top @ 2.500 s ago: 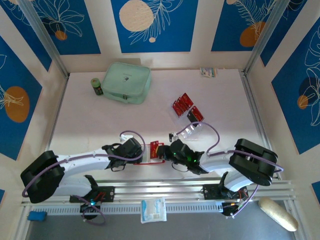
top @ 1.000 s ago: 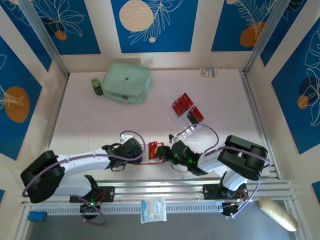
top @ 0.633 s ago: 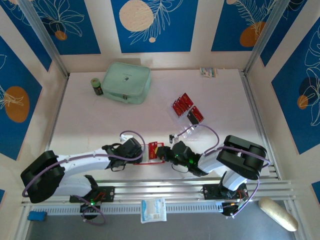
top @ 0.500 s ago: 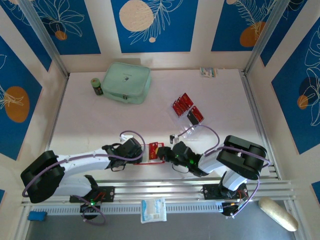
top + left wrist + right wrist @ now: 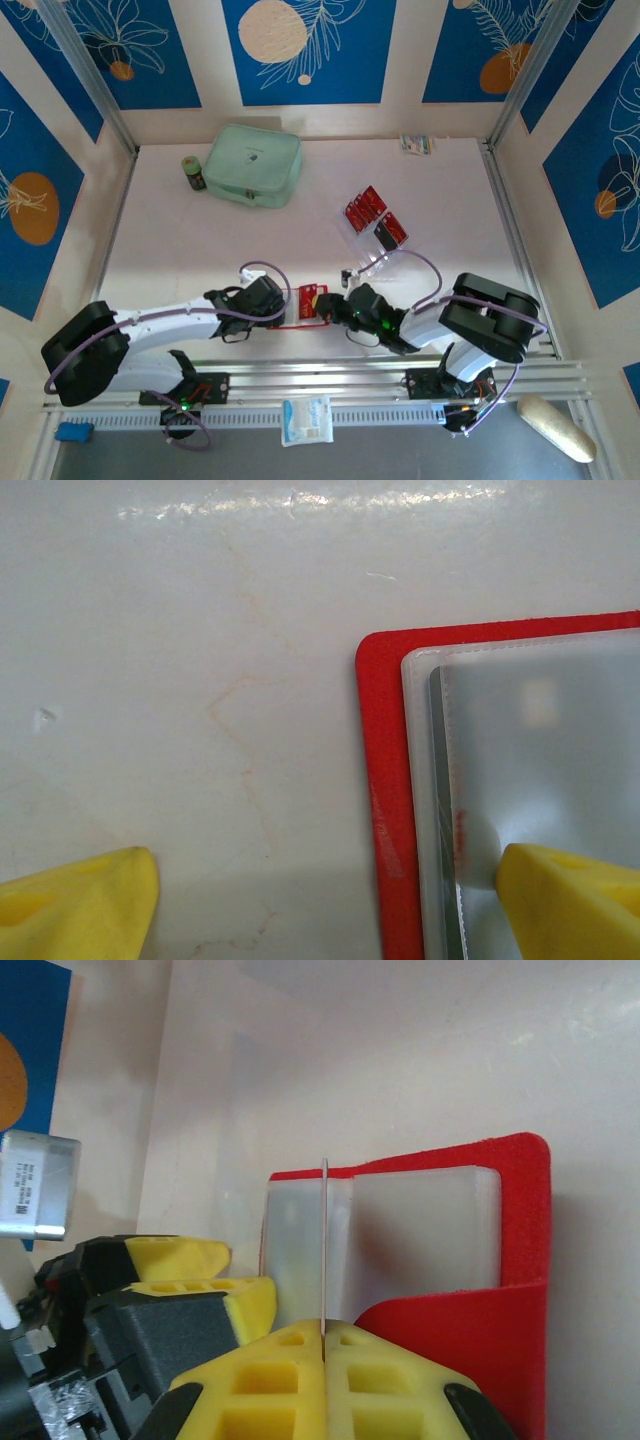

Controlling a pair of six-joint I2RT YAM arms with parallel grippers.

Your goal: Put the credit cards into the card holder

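Observation:
The card holder [image 5: 311, 300] lies open near the front edge, a red wallet with pale inner pockets [image 5: 420, 1230] and a raised red flap [image 5: 470, 1335]. My right gripper [image 5: 323, 1335] is shut on one credit card [image 5: 324, 1240], seen edge-on and upright over the pockets. In the top view the right gripper [image 5: 337, 305] sits at the wallet's right side. My left gripper [image 5: 325, 900] is open, straddling the red wallet edge [image 5: 385, 810], its right fingertip [image 5: 570, 895] on the clear pocket. More red cards [image 5: 366, 208] lie in a clear tray [image 5: 378, 262] further back.
A mint-green zip case [image 5: 255, 165] and a small dark jar [image 5: 193, 172] stand at the back left. A small packet [image 5: 416, 144] lies by the back wall. A white packet [image 5: 306, 420] and a beige object [image 5: 555, 428] lie in front of the arm bases.
The right arm's elbow has swung inward to the left since the earliest frame, and its gripper stays at the wallet with the card. The left arm has not moved.

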